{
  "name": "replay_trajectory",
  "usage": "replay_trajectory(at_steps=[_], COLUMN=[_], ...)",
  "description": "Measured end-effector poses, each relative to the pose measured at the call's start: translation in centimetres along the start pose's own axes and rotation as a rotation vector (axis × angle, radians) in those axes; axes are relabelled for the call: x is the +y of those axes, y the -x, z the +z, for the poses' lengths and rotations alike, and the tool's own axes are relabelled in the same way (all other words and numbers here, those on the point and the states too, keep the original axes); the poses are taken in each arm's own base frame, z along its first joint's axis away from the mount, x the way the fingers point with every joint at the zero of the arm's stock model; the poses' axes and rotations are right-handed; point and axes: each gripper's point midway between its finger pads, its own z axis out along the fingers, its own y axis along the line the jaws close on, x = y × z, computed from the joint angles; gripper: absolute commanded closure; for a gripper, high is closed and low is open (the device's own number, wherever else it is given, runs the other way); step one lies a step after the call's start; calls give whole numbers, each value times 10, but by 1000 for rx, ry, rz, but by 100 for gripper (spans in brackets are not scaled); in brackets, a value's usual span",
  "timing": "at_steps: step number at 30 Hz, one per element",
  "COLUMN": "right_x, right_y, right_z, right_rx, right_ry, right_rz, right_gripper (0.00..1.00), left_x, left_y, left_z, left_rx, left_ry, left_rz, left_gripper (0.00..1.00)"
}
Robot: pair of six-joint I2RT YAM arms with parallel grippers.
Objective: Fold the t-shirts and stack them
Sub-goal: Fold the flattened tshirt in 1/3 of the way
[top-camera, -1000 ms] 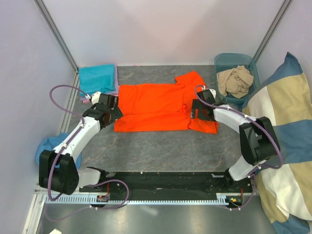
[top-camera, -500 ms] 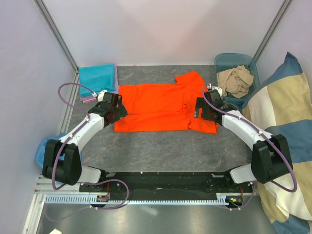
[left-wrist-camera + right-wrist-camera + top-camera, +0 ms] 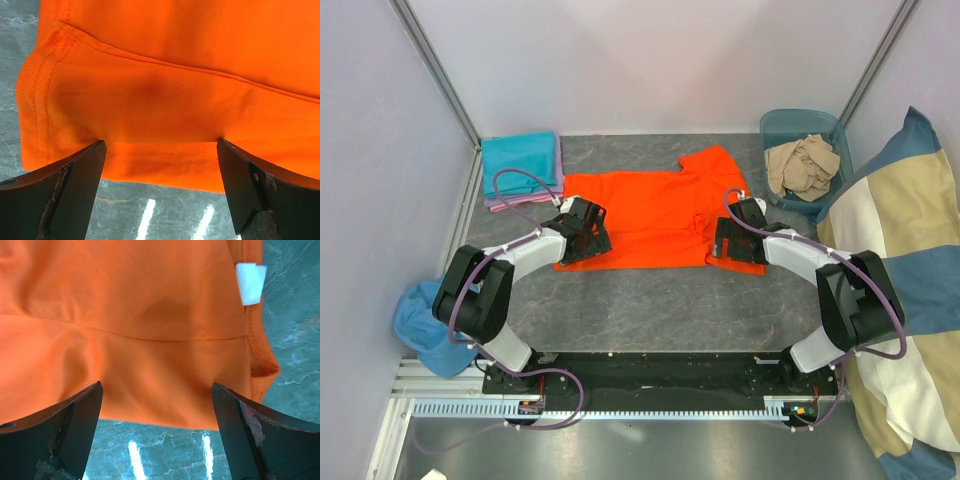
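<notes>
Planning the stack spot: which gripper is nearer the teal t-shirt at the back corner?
Left. The left gripper is at the orange t-shirt's near-left corner, diagonally in front of the teal t-shirt; the right gripper is at the orange t-shirt's opposite end.

tabletop (image 3: 650, 310): grey marbled, glossy, light glints | walls (image 3: 650, 60): pale lilac-white panels, back + both sides | corner post (image 3: 433, 70): metal | R side: blue-beige blocked cushion (image 3: 910, 250), poss. a pillow | near edge: slotted rail (image 3: 650, 408)
</notes>
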Motion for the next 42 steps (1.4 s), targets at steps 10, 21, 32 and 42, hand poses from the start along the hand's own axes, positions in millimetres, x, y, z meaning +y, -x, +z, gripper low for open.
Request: replay_trajectory(at_steps=[10, 21, 32, 42], right_x=[-9, -20, -16, -15], right_y=[-9, -18, -28, -69], right_z=[11, 6, 1, -27], right_rx=[3, 56, 86, 161], right_ry=[-49, -125, -162, -176], right_rz=[5, 62, 136, 78], right_gripper=[2, 2, 2, 2], left_x=[11, 15, 30, 39], left_y=[-2, -2, -16, -25], left_z=[7, 8, -4, -11], left_rx=[-18, -33, -16, -15], left_ry=[45, 60, 65, 61], left_rz=[5, 3, -23, -53], left_gripper=[0, 0, 0, 0])
